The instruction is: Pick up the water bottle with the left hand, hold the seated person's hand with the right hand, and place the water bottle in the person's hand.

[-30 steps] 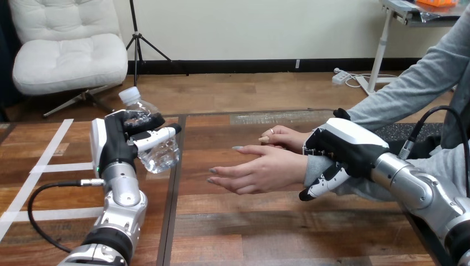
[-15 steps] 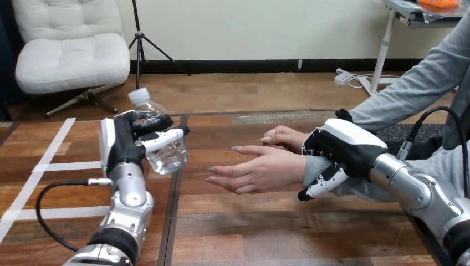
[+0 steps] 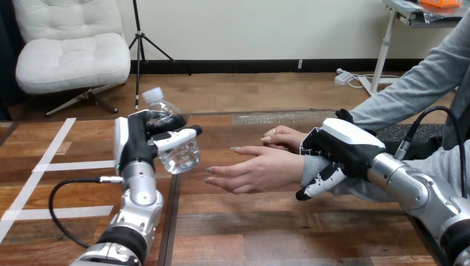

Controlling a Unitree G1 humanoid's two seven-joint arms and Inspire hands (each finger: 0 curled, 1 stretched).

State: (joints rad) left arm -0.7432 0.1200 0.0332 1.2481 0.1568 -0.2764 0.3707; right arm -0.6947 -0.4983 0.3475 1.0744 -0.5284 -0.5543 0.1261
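Moved: left hand and bottle have slid right since a second ago, closing on the person's hand; the right hand has barely budged.
Tape: white stripes on the table at far left.
Left arm: up from the bottom edge, silver forearm near upright, white back of the hand facing left.
Left hand: fingers and thumb wrapped round the bottle, thumb lying across its front.
Bottle: clear, white cap on top and leaning left, held up off the table, just left of the person's fingertips and not touching them.
Person's hand: back of the hand showing, fingers stretched left toward the bottle, nothing in it yet.
Second hand: the person's other one, just behind the first, loosely curled.
Wrist: covered by a grey sleeve cuff, under the right hand.
Right hand: white back up, sitting over the wrist, fingers curled beneath it and gripping.
Right arm: in from the lower right corner, forearm angling up and left.
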